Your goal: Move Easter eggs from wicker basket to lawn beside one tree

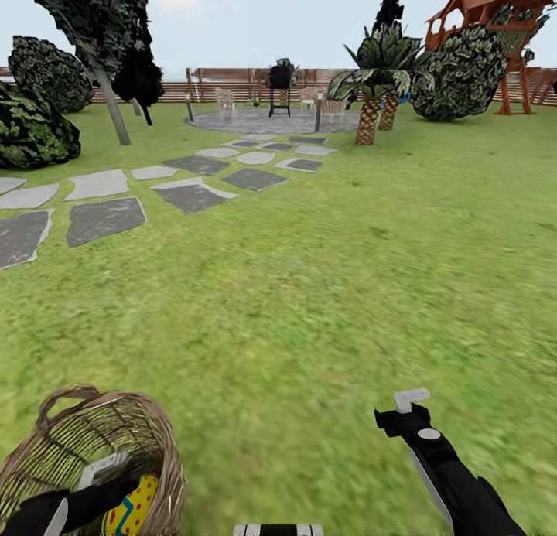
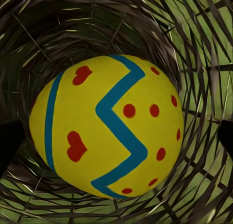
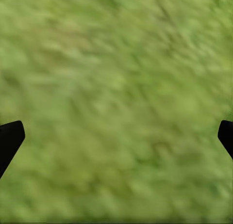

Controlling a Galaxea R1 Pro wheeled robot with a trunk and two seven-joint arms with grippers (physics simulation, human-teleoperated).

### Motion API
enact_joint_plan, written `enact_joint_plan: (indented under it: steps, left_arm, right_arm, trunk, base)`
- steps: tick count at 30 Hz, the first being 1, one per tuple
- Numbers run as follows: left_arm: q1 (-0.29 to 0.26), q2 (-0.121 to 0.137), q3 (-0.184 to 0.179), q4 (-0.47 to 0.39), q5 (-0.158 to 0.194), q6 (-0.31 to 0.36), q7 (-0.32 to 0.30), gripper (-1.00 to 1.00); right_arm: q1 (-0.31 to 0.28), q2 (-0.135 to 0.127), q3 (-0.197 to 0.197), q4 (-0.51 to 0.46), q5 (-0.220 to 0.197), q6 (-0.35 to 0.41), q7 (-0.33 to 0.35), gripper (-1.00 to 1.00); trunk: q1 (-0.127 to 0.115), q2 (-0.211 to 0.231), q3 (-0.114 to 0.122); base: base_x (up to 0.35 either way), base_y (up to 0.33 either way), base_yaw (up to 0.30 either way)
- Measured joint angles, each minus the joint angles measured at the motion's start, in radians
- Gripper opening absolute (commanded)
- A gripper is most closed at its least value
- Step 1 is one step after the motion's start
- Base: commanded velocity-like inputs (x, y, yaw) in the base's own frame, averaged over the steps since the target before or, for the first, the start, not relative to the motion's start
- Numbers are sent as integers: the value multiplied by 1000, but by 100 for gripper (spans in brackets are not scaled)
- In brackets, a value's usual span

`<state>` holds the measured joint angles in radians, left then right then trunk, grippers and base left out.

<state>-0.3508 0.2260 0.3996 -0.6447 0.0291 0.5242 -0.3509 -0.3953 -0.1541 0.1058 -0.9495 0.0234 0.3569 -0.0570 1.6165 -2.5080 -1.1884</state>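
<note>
The wicker basket [image 1: 158, 443] stands on the lawn [image 1: 309, 288] at my lower left. My left arm reaches down into it, and one yellow Easter egg [image 1: 133, 508] shows beside it. In the left wrist view that egg [image 2: 107, 127], with blue zigzags and red dots and hearts, lies on the basket's woven bottom [image 2: 194, 49]. My left gripper [image 2: 116, 141] is open, its dark fingertips [image 2: 9, 146] standing clear on either side of the egg. My right gripper [image 1: 410, 408] hangs open over bare grass [image 3: 116, 88] at my lower right. A tree with a leaning grey trunk [image 1: 114, 110] stands far off at the left.
A grey stepping-stone path [image 1: 186, 188] runs from the left to a paved circle with a grill [image 1: 279, 87]. Dark bushes [image 1: 31, 130] sit at the left. Short palms [image 1: 371, 110], a big bush [image 1: 456, 76] and the red-roofed playhouse [image 1: 503, 18] stand at the back right before the fence [image 1: 224, 87].
</note>
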Motion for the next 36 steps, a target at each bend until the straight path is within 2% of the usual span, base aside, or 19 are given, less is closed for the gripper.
enact_joint_plan:
  steps: [14, 20, 24, 36]
  left_arm:
    - [0, 0, 0, 0, 1, 0, 0, 100]
    - [0, -1, 0, 0, 2, -1, 0, 100]
    - [0, -9, 0, 0, 2, -2, 0, 100]
    - [0, -22, 0, 1, 0, -2, 0, 100]
  right_arm:
    - [0, 0, 0, 0, 0, -2, 0, 100]
    - [0, 0, 0, 0, 0, -2, 0, 100]
    - [0, 0, 0, 0, 0, -2, 0, 100]
    - [0, 0, 0, 0, 0, -2, 0, 100]
  trunk:
    - [6, -3, -54]
    - [6, -3, -54]
    - [8, -4, -70]
    - [8, -4, -70]
  base:
    - [0, 0, 0]
    - [0, 0, 0]
    - [0, 0, 0]
    - [0, 0, 0]
